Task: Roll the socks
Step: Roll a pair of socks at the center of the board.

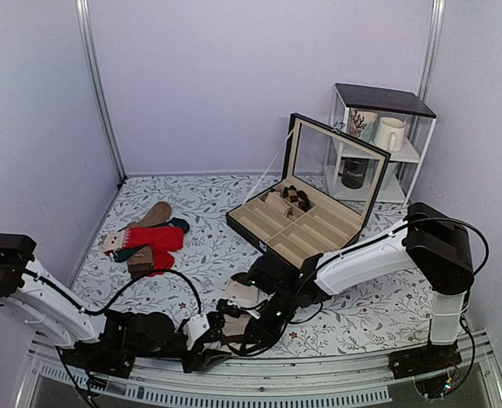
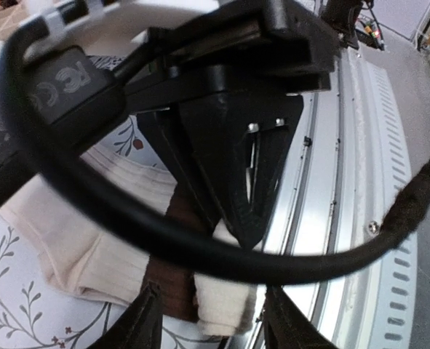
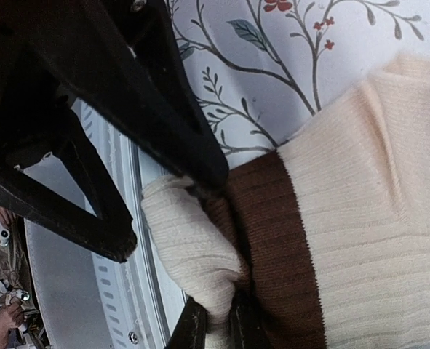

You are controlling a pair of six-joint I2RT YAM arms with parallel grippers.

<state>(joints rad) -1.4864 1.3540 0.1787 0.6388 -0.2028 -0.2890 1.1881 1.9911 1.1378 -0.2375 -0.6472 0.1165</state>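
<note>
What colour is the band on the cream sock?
Brown band on the sock; right wrist view shows it best.

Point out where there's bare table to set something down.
Bare cloth: between the red socks and the open case; also the near right stretch in front of the case. Crowded: the near edge, where the left gripper and right gripper meet on the cream socks.

Both arms stretch low toward each other, left gripper (image 2: 215, 323) fingers spread (right gripper (image 3: 216, 331) fingers pinched together).
</note>
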